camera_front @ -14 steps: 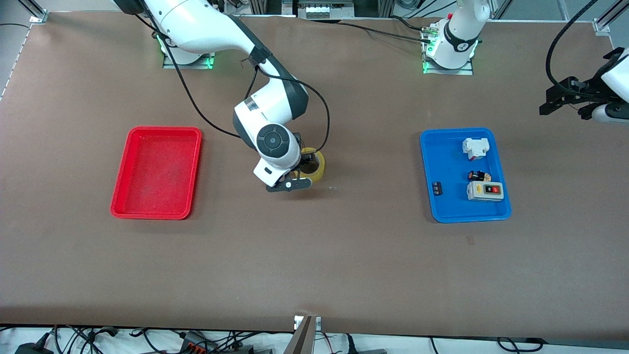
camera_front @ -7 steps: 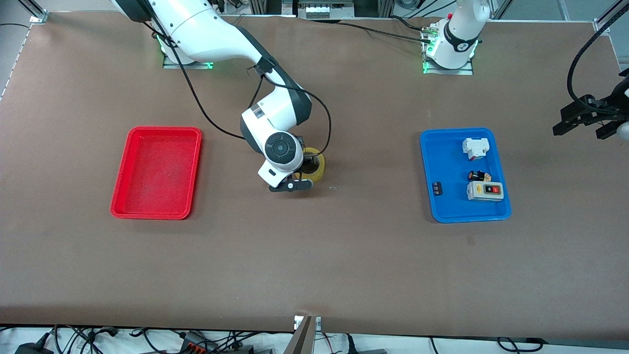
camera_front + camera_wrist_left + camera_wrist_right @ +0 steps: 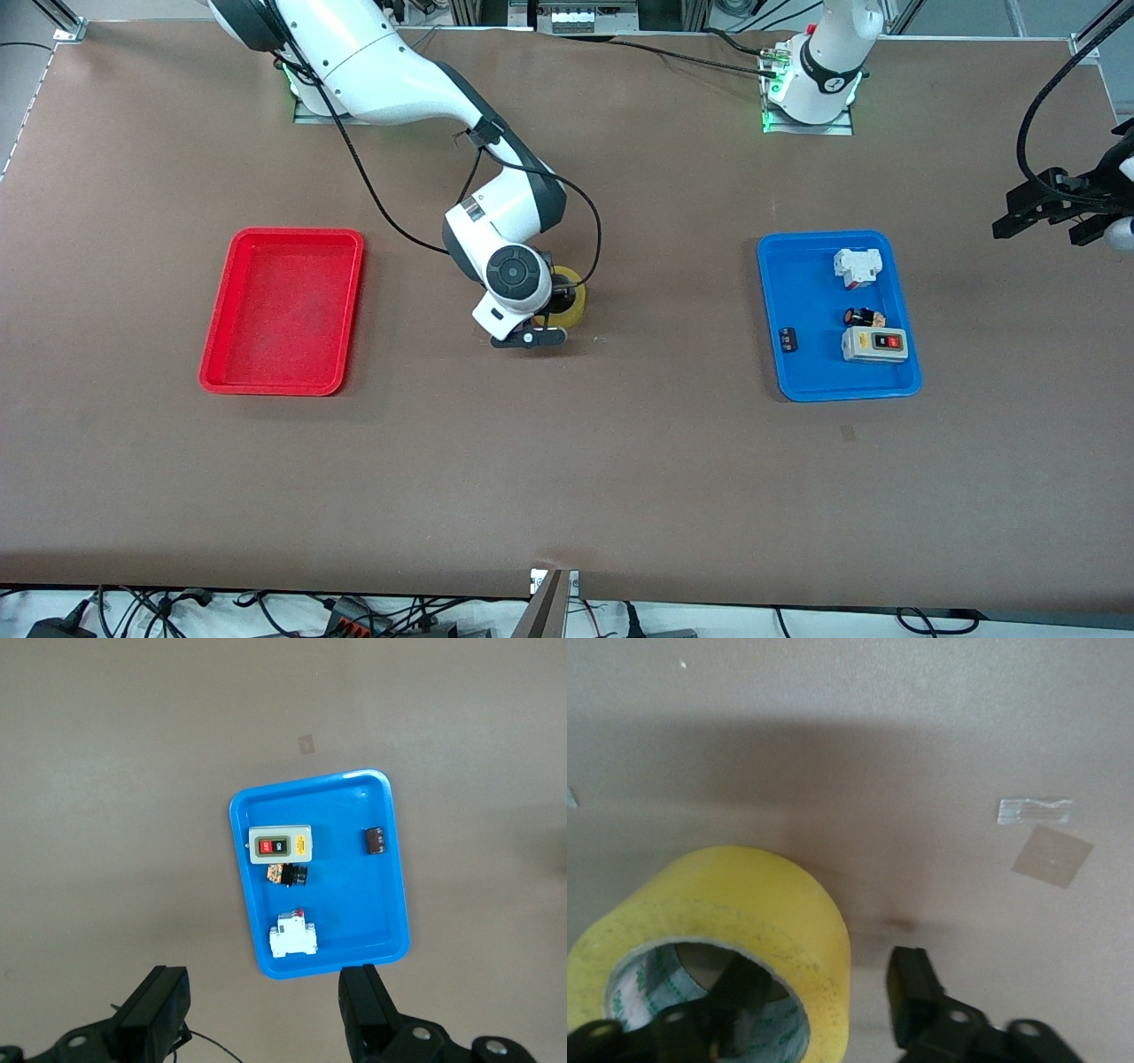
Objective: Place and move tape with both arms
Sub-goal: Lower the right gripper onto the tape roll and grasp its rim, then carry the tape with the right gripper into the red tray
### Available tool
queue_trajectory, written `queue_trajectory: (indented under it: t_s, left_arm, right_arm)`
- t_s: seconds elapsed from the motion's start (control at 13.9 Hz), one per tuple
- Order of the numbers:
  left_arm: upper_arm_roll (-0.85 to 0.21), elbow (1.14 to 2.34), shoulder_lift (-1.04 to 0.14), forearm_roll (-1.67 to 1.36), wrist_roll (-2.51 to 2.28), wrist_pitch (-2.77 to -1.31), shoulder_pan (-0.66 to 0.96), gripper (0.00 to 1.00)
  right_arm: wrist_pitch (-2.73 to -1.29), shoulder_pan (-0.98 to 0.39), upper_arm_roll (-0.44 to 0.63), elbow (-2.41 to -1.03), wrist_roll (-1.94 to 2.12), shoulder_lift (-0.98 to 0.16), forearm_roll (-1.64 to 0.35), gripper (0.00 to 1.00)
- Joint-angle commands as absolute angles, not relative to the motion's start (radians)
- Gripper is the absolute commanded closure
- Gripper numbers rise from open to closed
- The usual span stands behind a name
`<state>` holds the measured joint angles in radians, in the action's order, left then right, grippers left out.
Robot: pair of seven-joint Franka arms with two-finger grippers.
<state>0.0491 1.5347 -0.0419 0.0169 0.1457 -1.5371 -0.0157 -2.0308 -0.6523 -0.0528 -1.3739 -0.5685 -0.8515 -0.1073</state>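
Note:
The yellow-amber tape (image 3: 574, 304) lies flat in the middle of the table, between the two trays. My right gripper (image 3: 547, 312) is down at it and open. In the right wrist view the tape (image 3: 744, 895) fills the corner; one finger sits inside its hole and the other finger (image 3: 911, 979) stands outside the wall with a gap, so the right gripper (image 3: 824, 983) straddles the wall. My left gripper (image 3: 1032, 208) hangs open and empty, high over the table's edge at the left arm's end; its fingers (image 3: 363, 1001) stand wide apart around the left gripper's centre (image 3: 266, 997).
A blue tray (image 3: 802, 283) toward the left arm's end holds a grey switch box (image 3: 874, 345), a white breaker (image 3: 858, 266) and small parts; the tray also shows in the left wrist view (image 3: 354, 895). An empty red tray (image 3: 283, 310) lies toward the right arm's end.
The right arm has shifted slightly and come lower onto the tape. The left gripper has drawn back toward the left arm's end of the table.

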Motion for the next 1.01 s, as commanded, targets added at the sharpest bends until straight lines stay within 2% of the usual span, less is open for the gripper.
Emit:
queue_trajectory:
  t_s: [0.0, 0.29, 0.5, 0.72, 0.94]
  left_arm:
    - [0.063, 1.514, -0.046, 0.002, 0.164, -1.509, -0.015, 0.00]
    - [0.040, 1.517, -0.041, 0.002, 0.156, -1.505, -0.035, 0.00]
    - [0.014, 1.517, -0.035, 0.002, 0.155, -1.464, -0.035, 0.00]
    - [-0.014, 1.519, -0.020, 0.002, 0.153, -1.462, -0.047, 0.00]
    - [-0.031, 1.517, -0.020, 0.002, 0.146, -1.448, -0.054, 0.00]
  right_arm:
    - [-2.029, -0.650, -0.048, -1.365, -0.583, -0.842, -0.103, 0.74]
    - [-2.017, -0.655, -0.043, -1.362, -0.586, -0.819, -0.103, 1.00]
    - [-1.909, -0.653, 0.006, -1.361, -0.586, -0.746, -0.103, 1.00]
    - [-1.732, -0.635, 0.156, -1.365, -0.572, -0.649, -0.115, 1.00]
    - [-1.698, -0.526, 0.179, -1.440, -0.450, -0.586, -0.094, 1.00]
